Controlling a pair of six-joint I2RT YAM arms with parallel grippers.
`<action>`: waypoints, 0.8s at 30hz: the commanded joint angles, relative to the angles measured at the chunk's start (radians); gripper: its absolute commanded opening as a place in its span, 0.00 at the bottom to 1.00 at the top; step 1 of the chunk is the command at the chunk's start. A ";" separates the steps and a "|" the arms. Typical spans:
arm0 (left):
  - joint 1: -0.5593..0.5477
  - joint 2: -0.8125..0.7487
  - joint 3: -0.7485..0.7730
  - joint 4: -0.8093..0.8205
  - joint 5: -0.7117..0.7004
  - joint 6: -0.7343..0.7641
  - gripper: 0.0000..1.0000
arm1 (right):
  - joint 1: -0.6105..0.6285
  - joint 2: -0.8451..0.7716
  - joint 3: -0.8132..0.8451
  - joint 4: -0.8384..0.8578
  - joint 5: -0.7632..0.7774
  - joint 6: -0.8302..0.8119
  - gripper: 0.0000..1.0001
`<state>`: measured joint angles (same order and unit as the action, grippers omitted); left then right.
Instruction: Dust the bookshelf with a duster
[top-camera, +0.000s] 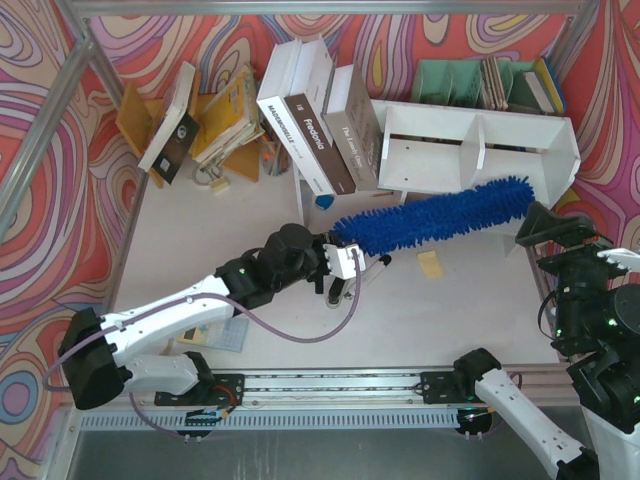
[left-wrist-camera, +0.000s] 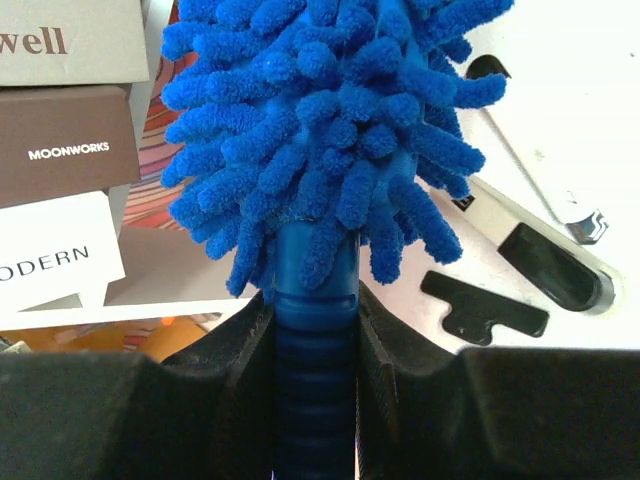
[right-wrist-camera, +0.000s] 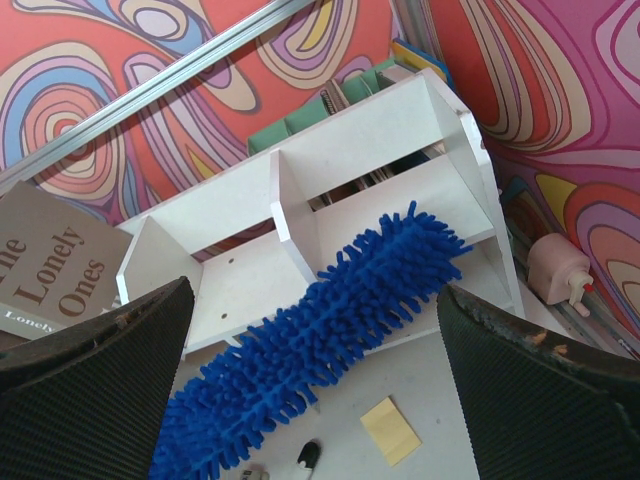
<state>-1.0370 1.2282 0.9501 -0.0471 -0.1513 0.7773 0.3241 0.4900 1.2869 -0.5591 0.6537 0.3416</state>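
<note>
The white bookshelf (top-camera: 480, 125) stands at the back right with two cubbies and a lower shelf; it also shows in the right wrist view (right-wrist-camera: 240, 195). My left gripper (top-camera: 345, 262) is shut on the ribbed blue handle (left-wrist-camera: 315, 370) of the duster (top-camera: 435, 218). The fluffy blue head stretches right, its tip lying over the bookshelf's lower front edge below the right cubby (right-wrist-camera: 330, 310). My right gripper (top-camera: 550, 228) is open and empty, hovering right of the duster's tip, its fingers (right-wrist-camera: 95, 365) framing the shelf.
Large books (top-camera: 310, 115) stand on the left part of the bookshelf. More books (top-camera: 195, 115) lie at the back left. A green rack (top-camera: 470, 80) stands behind the shelf. A yellow note (top-camera: 430, 264) and small black tools (left-wrist-camera: 485, 305) lie on the table.
</note>
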 joint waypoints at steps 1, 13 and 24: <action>0.051 0.037 0.058 0.065 0.102 0.039 0.00 | 0.000 -0.002 -0.011 -0.002 0.011 0.007 0.95; 0.072 0.190 0.039 0.166 0.146 0.053 0.00 | 0.000 0.016 -0.008 0.007 0.012 0.003 0.95; 0.053 0.270 0.057 0.239 0.189 0.013 0.00 | -0.001 0.023 0.004 0.008 0.013 -0.012 0.95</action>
<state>-0.9730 1.4940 0.9977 0.1333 -0.0010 0.8074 0.3241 0.5014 1.2823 -0.5594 0.6540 0.3405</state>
